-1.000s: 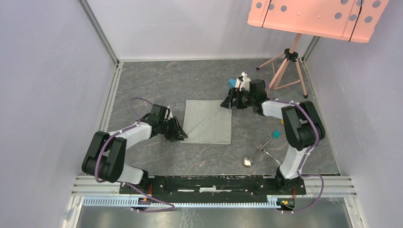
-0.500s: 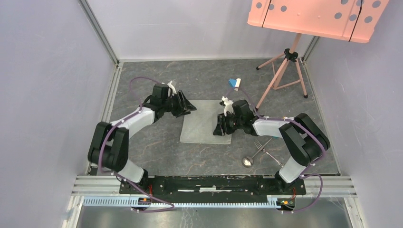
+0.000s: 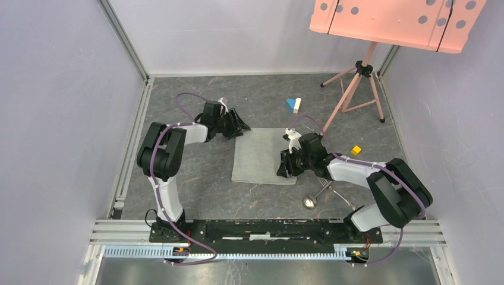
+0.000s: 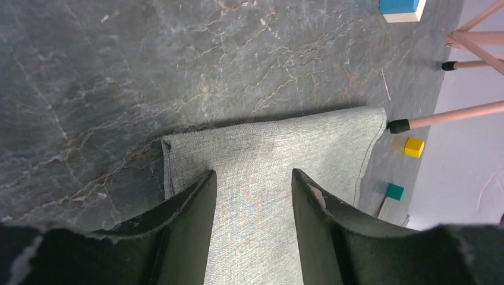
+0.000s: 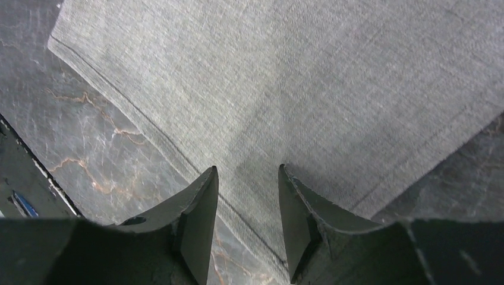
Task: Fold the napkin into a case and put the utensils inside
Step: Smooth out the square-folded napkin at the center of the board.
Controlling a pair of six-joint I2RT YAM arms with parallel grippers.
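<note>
The light grey napkin (image 3: 260, 155) lies flat and open on the dark marbled table. My left gripper (image 3: 242, 126) is open at its far left corner; in the left wrist view both fingers (image 4: 184, 219) straddle the napkin (image 4: 279, 148) near that corner. My right gripper (image 3: 283, 167) is open at the napkin's near right edge; in the right wrist view its jaws (image 5: 246, 172) stand over the napkin (image 5: 297, 77) by its hemmed edge. The silver spoon (image 3: 308, 202) and fork (image 3: 324, 188) lie right of the napkin, partly hidden by my right arm.
A blue and white block pair (image 3: 293, 104) sits behind the napkin. A yellow block (image 3: 356, 150) and a pink tripod (image 3: 355, 83) with an orange board stand at the back right. The left wrist view shows a teal block (image 4: 393, 192) and a tripod foot (image 4: 399, 125).
My left gripper moved from the napkin's near left edge to its far left corner. My right gripper moved from the far right corner to the near right edge. The napkin shifted slightly.
</note>
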